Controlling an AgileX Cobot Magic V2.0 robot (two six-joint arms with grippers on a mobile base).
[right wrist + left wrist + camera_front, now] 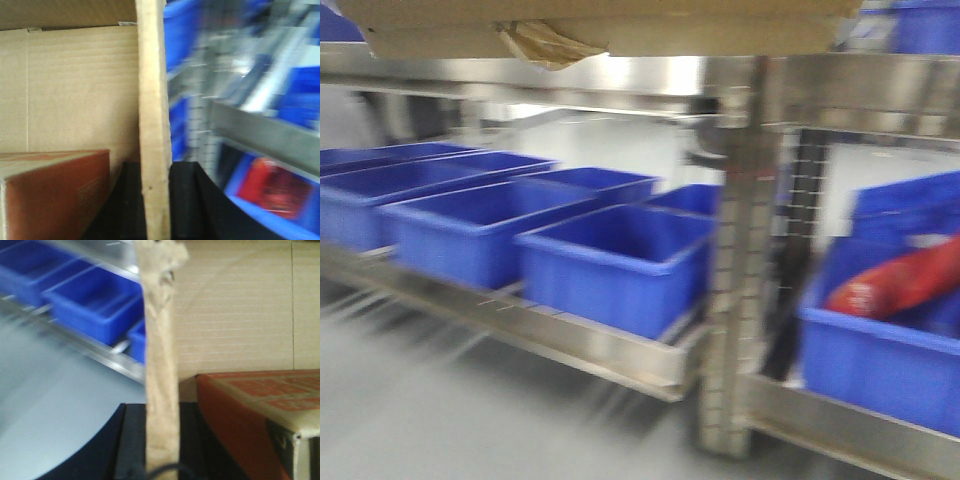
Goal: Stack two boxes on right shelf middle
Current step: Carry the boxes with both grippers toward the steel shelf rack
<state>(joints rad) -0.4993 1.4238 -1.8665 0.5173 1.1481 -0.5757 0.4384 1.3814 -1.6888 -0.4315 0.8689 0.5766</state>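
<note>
A brown cardboard box (pixel 620 25) with torn yellowish tape (pixel 545 45) fills the top edge of the front view, seen from below, in front of the steel shelf rail (pixel 520 75). My left gripper (pixel 161 460) is shut on the box's left wall edge (pixel 160 365). My right gripper (pixel 157 210) is shut on its right wall edge (pixel 152 125). Both wrist views look into the box at its corrugated inner face (pixel 235 315). A red-orange carton (pixel 250 410) lies inside, also showing in the right wrist view (pixel 50 190). A second cardboard box is out of view.
Several blue plastic bins (pixel 610 265) stand on the lower steel shelf board (pixel 570 340). A perforated upright (pixel 750 250) divides the bays. The right bay holds a blue bin (pixel 880 360) with a red package (pixel 900 285). Grey floor (pixel 420 420) lies below. All views are blurred.
</note>
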